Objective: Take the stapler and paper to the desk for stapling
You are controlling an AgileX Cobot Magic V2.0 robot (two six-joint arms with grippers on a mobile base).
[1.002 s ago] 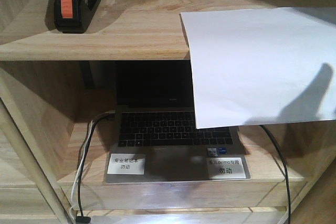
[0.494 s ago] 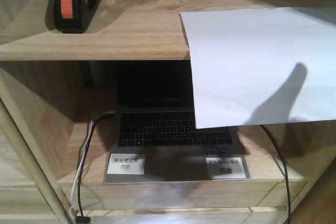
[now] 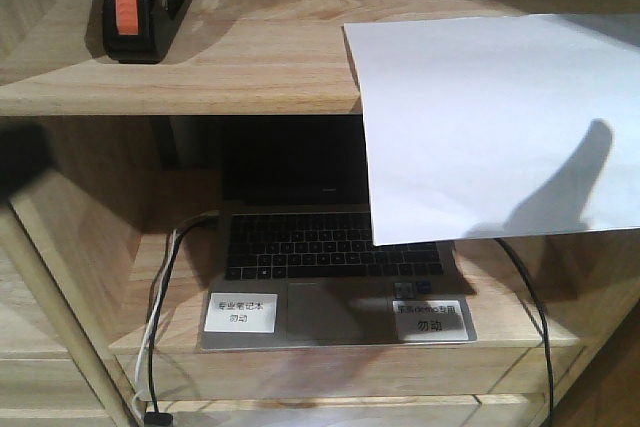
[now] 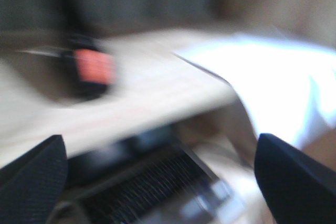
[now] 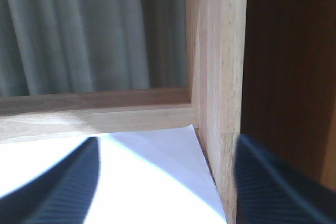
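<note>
The black stapler [image 3: 134, 12] with its orange-red patch sits at the left end of the upper shelf [image 3: 250, 72] — the blank white paper [image 3: 480, 117] lies at its right end, front part hanging over the edge

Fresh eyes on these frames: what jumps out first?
The big white paper grabs attention first. It lies on the right of the upper shelf and hangs over its front edge, covering part of the open laptop on the shelf below in the front view. Next is the black stapler with its orange patch, at the far left of the same upper shelf, well apart from the sheet.
</note>
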